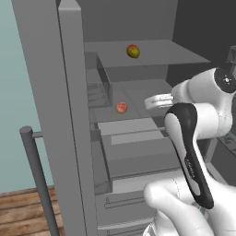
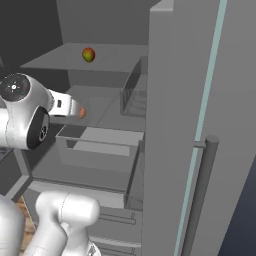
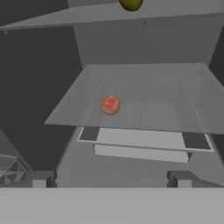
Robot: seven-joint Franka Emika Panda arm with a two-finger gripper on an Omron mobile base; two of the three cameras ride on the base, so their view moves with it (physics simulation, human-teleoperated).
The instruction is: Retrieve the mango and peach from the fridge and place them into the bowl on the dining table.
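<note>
Yellow-green mango (image 1: 133, 51) with orange-red blush, upper middle of left base view. Pinkish-red peach (image 1: 121, 107), mottled orange, mid-frame. Flat grey fridge (image 1: 69, 115) throughout: shelves, door, walls. Darker grey bar handle (image 1: 37, 175) at lower left. Pale teal wall (image 1: 14, 92) at left edge. Brown wood-plank floor (image 1: 23, 212) in bottom left corner.

The mango (image 1: 133, 51) is sitting on the open fridge's (image 1: 69, 115) upper shelf; the peach (image 1: 121, 107) is lying on the shelf below, near its left edge.
</note>
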